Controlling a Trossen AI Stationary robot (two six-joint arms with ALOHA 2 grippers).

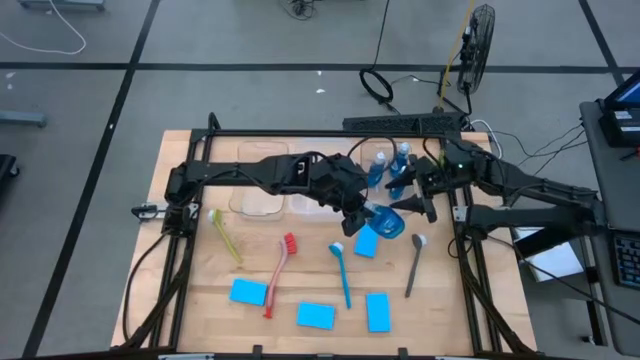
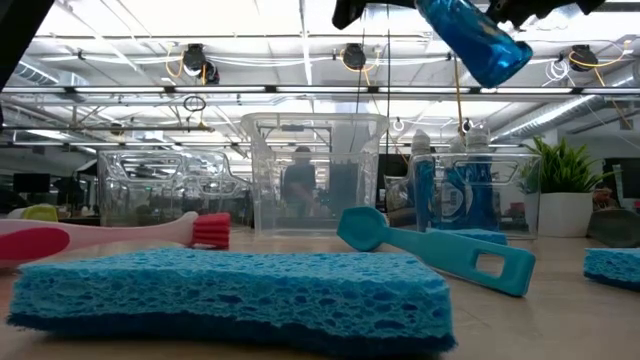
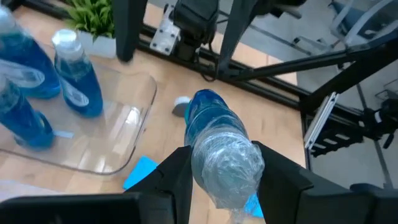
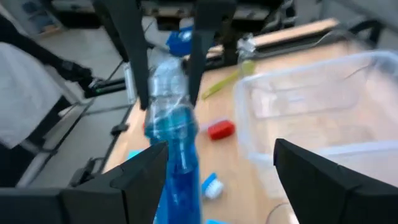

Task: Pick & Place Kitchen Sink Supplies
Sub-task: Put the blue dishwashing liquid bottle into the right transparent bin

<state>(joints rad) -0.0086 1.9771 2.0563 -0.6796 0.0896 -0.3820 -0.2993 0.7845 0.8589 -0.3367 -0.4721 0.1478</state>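
Note:
My left gripper (image 1: 362, 215) hangs over the table's middle, shut on a small blue bottle (image 3: 214, 134), which shows high above the table in the low view (image 2: 470, 38). My right gripper (image 4: 224, 168) stands open just to the right of it (image 1: 418, 195); the bottle's near end (image 4: 180, 186) lies close by one finger. Other blue bottles (image 3: 74, 81) stand upright in a clear bin (image 3: 134, 124). Several blue sponges (image 1: 315, 315) lie flat on the table, as do the red (image 1: 278, 275), blue (image 1: 342, 272), yellow-green (image 1: 225, 235) and grey (image 1: 414, 265) brushes. My left gripper pinches the bottle at its clear neck end (image 3: 199, 158) between its two fingers. The fingers slant downward from the table's left, and the bottle runs forward along them. It is lifted clear and tilted, its blue-filled end (image 3: 205, 102) lowest. My right gripper: whether a finger touches the bottle, I cannot tell.
Two more clear bins (image 1: 260, 200) stand at the far middle, left of the bottle bin. A small potted plant (image 2: 565, 175) stands at the far right. A black frame (image 1: 300, 133) rims the table. A sponge (image 1: 366, 243) lies below the held bottle.

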